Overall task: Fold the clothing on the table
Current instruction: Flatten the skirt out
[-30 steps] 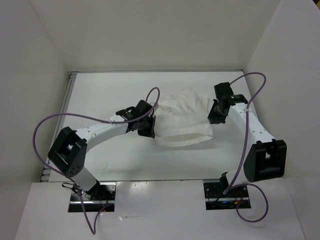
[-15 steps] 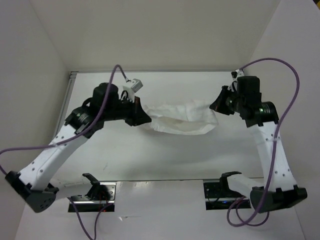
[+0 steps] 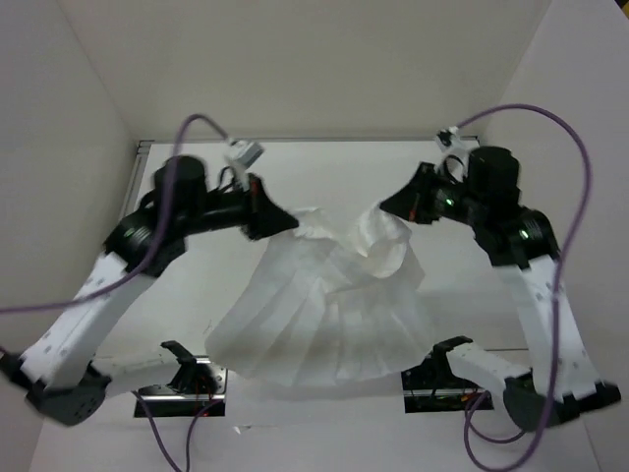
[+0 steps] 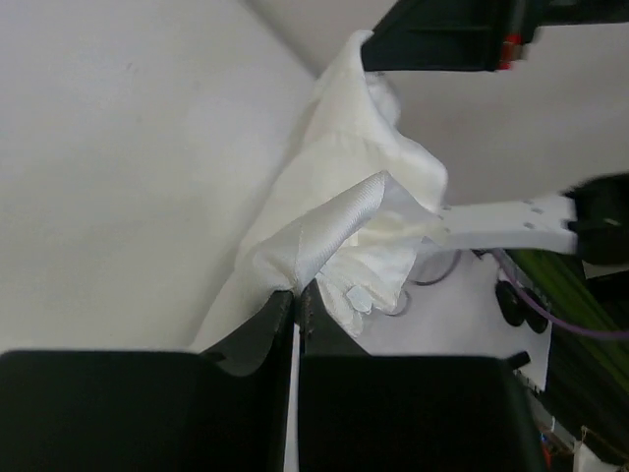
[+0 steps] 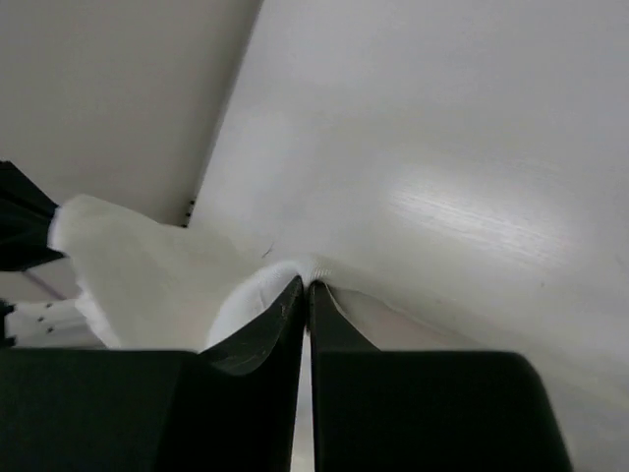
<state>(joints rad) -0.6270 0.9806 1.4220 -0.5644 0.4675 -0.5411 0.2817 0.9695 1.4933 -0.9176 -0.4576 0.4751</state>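
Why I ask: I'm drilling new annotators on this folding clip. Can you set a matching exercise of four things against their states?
Things:
1. left gripper
2. right gripper
3. clothing
4. table

States:
A. white and flat, with a thin grey rim
B. shut on the garment's upper corner at the right of the top view
C. held up, pleats fanning out wide below
D. shut on the garment's upper corner at the left of the top view

Pairs: 1-D, 2-B, 3-C, 4-A
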